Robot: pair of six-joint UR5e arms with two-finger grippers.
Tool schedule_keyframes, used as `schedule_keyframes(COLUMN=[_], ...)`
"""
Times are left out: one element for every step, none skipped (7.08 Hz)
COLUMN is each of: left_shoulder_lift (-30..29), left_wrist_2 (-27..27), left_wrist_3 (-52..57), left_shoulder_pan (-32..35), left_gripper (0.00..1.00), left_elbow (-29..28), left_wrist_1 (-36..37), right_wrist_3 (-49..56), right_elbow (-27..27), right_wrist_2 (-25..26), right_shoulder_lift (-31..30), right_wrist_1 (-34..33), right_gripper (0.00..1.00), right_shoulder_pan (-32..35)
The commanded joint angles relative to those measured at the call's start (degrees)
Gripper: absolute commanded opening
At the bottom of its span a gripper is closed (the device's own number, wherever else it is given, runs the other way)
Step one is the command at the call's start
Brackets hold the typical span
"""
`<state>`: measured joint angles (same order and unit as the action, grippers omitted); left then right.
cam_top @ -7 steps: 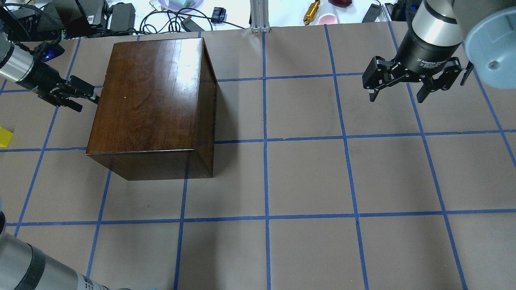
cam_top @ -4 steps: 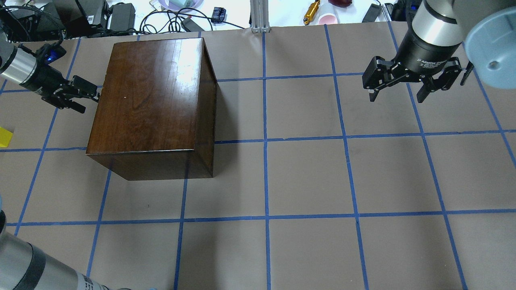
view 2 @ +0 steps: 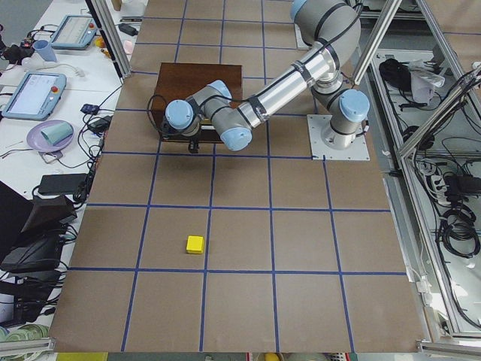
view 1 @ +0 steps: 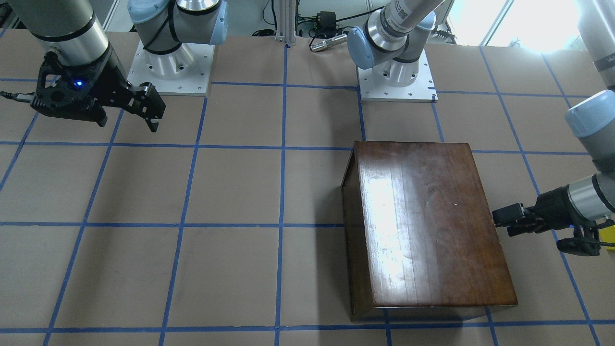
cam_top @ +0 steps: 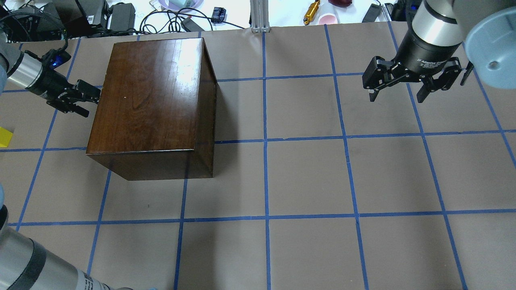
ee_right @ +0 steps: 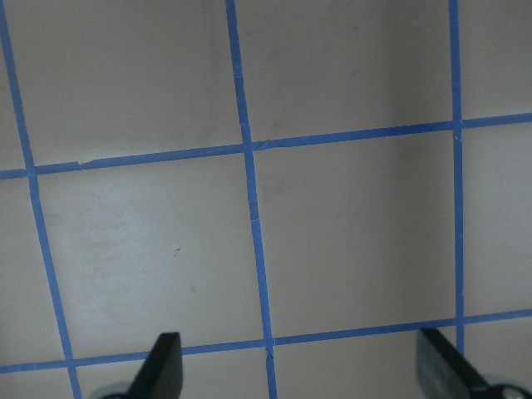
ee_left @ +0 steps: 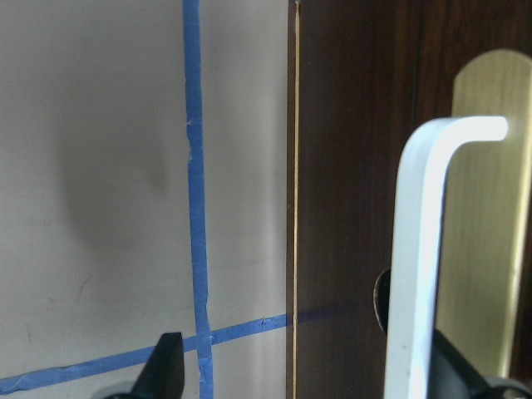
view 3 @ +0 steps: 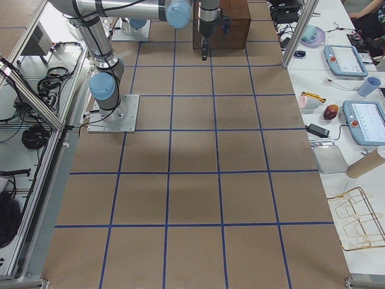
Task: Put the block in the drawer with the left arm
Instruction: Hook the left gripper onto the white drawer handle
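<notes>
left arm [view 2: 285, 84]: silver tubes, light-blue joint caps [view 2: 179, 114] | right hand [cam_top: 397, 98]: black, white lettering, blue wrist light [view 1: 78, 84]

A small, bright yellow block [view 2: 195, 244] sits flat and alone on the brown, blue-taped surface [cam_top: 306, 177]. It is well apart from a glossy dark-brown wooden box [cam_top: 153, 104]. The drawer [ee_left: 349, 208] is shut, its dark front panel flush with the side of the box that faces the robot's left. A pale bent handle [ee_left: 413, 274] on a brass plate [ee_left: 490, 208] stands off the panel. The left arm [view 2: 278, 86], silver with light-blue joint caps, reaches low toward that panel. Its black gripper [cam_top: 90, 104] is at the drawer front, jaws apart, with the handle between them, close beside one finger [ee_left: 453, 370].
</notes>
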<state>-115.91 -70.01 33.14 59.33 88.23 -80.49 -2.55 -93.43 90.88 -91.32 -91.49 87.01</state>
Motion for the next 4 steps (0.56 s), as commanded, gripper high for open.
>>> schedule_keyframes(left_shoulder_lift=[-0.4, -0.5, -0.5, -0.5], left_wrist_2=[-0.1, -0.2, -0.3, -0.9], left_wrist_3=[0.2, 0.4, 0.5, 0.5], left_shoulder_pan=[0.0, 0.0, 0.0, -0.1], left_gripper=[1.0, 0.94, 0.91, 0.91], left_elbow=[0.0, -0.2, -0.6, -1.0], left_wrist_1=[0.1, 0.1, 0.1, 0.1], right_wrist_3=[0.0, 0.0, 0.0, 0.0], right_elbow=[0.0, 0.0, 0.0, 0.0], right_wrist_2=[0.0, 0.0, 0.0, 0.0], right_shoulder_lift=[0.0, 0.0, 0.0, 0.0], right_wrist_1=[0.0, 0.0, 0.0, 0.0], right_gripper=[1.0, 1.0, 1.0, 1.0], right_shoulder_pan=[0.0, 0.0, 0.0, 0.0])
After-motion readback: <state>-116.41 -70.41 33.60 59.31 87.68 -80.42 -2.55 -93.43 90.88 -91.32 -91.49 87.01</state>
